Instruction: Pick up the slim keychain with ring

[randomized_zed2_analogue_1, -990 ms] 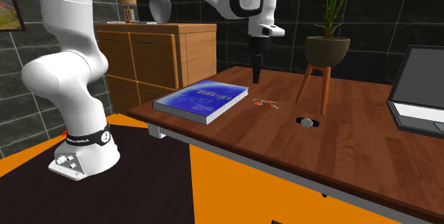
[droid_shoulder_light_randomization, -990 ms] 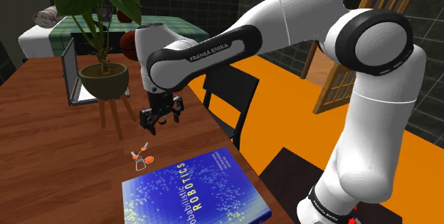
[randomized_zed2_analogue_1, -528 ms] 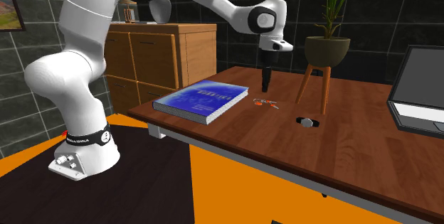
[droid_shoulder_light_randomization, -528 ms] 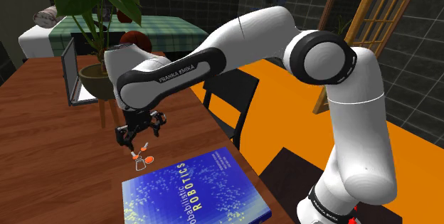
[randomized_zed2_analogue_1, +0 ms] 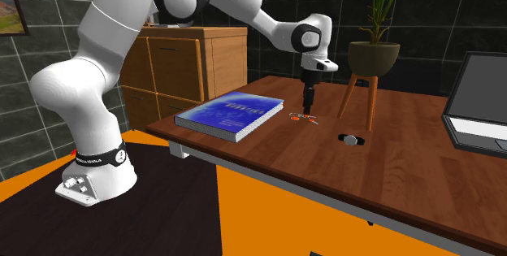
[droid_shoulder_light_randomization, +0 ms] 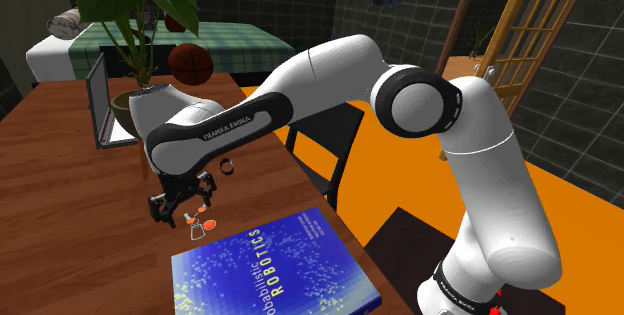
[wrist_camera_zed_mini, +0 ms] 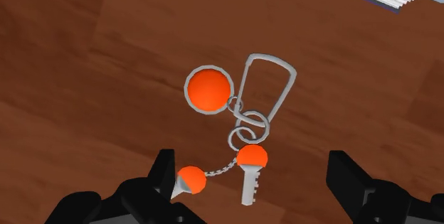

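The all-black 2-finger gripper [droid_shoulder_light_randomization: 180,210] of the white arm hangs just above the brown wooden table [droid_shoulder_light_randomization: 70,228], pointing down, and its fingers stand wide apart with nothing between them touching. Under it lies the slim keychain [droid_shoulder_light_randomization: 197,224], flat on the table: in the wrist view the keychain [wrist_camera_zed_mini: 238,107] has a round orange disc, a long thin silver clip, some small silver rings, a short silver key with an orange head, and a small orange and silver cone on a fine chain. In this view the gripper [wrist_camera_zed_mini: 253,167] has 1 finger on each side of the key end, and neither finger touches it. In the second exterior view the gripper [randomized_zed2_analogue_1: 308,104] is right over the keychain [randomized_zed2_analogue_1: 303,118], which rests between the thick blue book [randomized_zed2_analogue_1: 231,112] and the wooden legs of the plant stand [randomized_zed2_analogue_1: 360,100]. The book [droid_shoulder_light_randomization: 270,268] lies close beside the keychain, near the table edge. An open grey laptop [randomized_zed2_analogue_1: 479,100] stands well apart from them, at the other end of the table [randomized_zed2_analogue_1: 390,173].
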You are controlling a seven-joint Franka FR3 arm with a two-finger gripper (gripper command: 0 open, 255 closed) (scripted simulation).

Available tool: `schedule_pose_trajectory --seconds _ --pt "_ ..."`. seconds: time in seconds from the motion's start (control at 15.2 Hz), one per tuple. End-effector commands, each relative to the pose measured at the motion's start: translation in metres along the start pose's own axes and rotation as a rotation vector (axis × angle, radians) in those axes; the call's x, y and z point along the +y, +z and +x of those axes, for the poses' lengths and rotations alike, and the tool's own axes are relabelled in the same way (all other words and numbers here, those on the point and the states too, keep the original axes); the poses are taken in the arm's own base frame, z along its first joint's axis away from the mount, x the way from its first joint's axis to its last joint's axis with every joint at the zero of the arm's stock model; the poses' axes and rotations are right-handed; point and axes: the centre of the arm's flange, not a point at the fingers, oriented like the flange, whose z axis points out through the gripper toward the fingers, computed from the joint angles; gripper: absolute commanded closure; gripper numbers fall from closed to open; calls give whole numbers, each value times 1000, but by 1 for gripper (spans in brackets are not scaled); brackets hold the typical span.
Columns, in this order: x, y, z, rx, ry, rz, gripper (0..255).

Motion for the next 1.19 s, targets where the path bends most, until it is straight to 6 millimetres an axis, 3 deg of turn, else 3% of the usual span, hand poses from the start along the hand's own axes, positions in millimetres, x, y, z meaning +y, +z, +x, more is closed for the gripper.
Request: schedule_pose_trajectory --seconds 0.0,0.2,0.26,0.86,1.12 --pt "0 11 1 0 0 0 0" --pt "0 19 2 0 0 0 0" --pt "0 20 2 0 0 0 255" --pt "0 19 2 0 0 0 255" --pt "1 -2 0 0 0 0 255"
